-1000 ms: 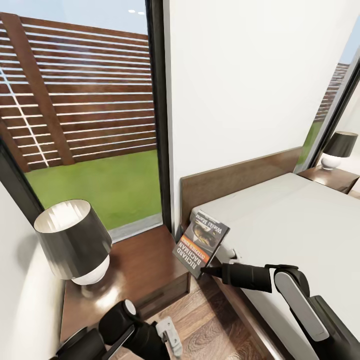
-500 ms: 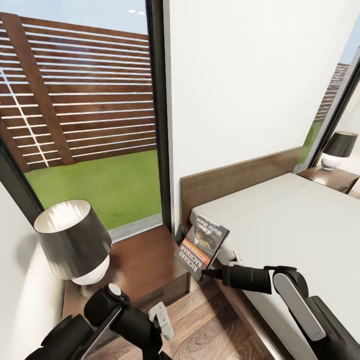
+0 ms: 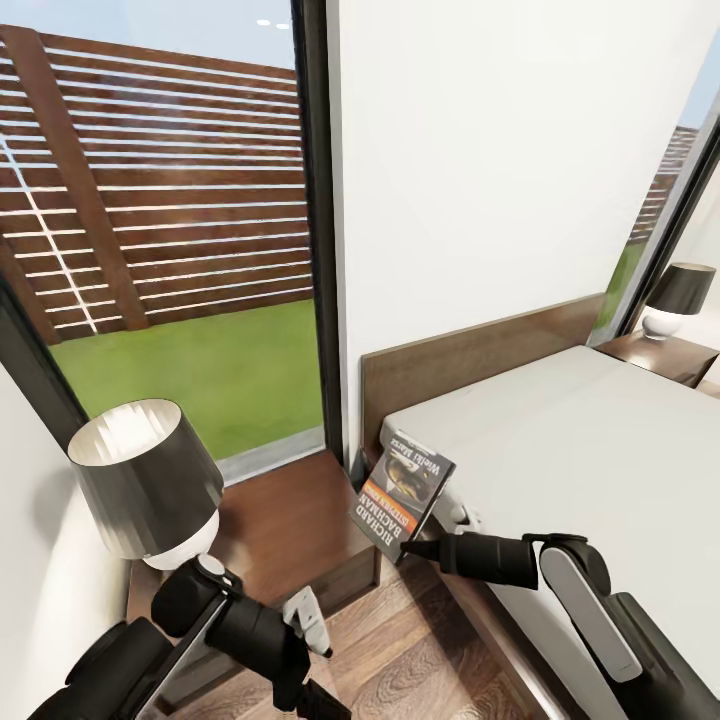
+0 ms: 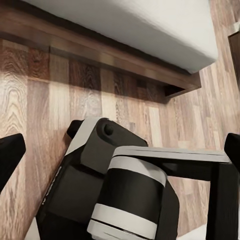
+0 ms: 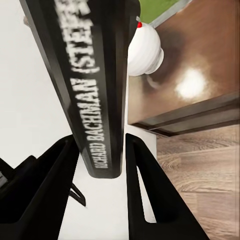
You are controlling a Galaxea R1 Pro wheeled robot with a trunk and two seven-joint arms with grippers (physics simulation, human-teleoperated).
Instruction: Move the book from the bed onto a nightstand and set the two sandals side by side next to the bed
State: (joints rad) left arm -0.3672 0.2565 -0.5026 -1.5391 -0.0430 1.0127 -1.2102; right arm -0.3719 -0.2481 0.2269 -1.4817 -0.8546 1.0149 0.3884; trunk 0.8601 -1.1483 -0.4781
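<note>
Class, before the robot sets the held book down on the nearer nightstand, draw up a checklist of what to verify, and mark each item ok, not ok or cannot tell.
1. The right gripper has its fingers either side of the book: ok.
2. Book lifted off the bed: ok.
3. Bare space on the nightstand beside the lamp: ok.
4. Book already over the nightstand top: not ok, it hangs at the bed's edge.
5. Left gripper out of the path: cannot tell.

White wall (image 3: 500, 170); tall window (image 3: 170, 250) onto slatted fence, lawn; wood-plank floor (image 3: 420, 650); black-shaded lamp (image 3: 145, 485)
</note>
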